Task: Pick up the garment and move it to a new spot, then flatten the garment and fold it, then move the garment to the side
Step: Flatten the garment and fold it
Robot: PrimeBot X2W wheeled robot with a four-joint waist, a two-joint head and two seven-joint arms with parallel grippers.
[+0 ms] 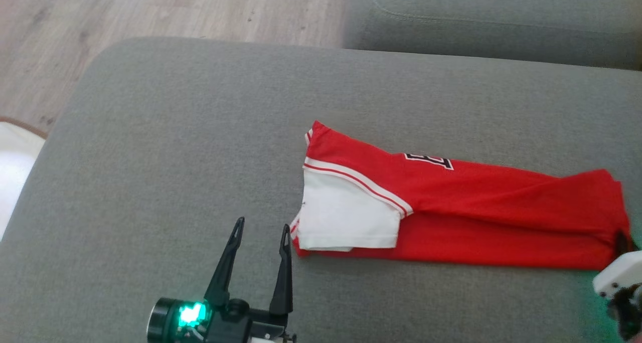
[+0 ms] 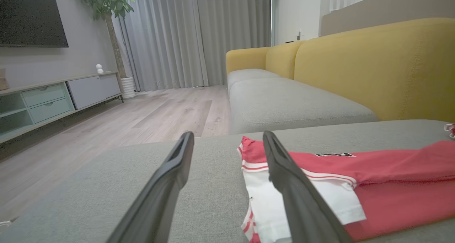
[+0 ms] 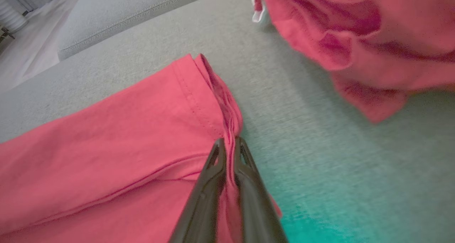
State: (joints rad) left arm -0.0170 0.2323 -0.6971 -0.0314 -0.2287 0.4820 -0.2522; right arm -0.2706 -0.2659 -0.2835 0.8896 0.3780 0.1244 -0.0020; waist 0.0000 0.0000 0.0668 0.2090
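The garment (image 1: 476, 207) is a red jersey with white sleeve and trim, folded into a long strip across the grey sofa seat. Its left end lies just right of my left gripper (image 1: 263, 224), which stands open and holds nothing. In the left wrist view, that gripper (image 2: 227, 134) has the garment (image 2: 391, 179) beside and under its right finger. My right gripper (image 1: 623, 241) is at the garment's right end. In the right wrist view, the right gripper (image 3: 229, 140) is shut on the layered hem of the garment (image 3: 106, 147).
The grey seat cushion (image 1: 175, 132) has a rounded far-left corner, with wood floor (image 1: 150, 7) beyond it. A second cushion (image 1: 476, 17) adjoins at the back. A yellow backrest (image 2: 373, 65) rises to the right. Another crumpled red cloth (image 3: 355, 30) lies past the held hem.
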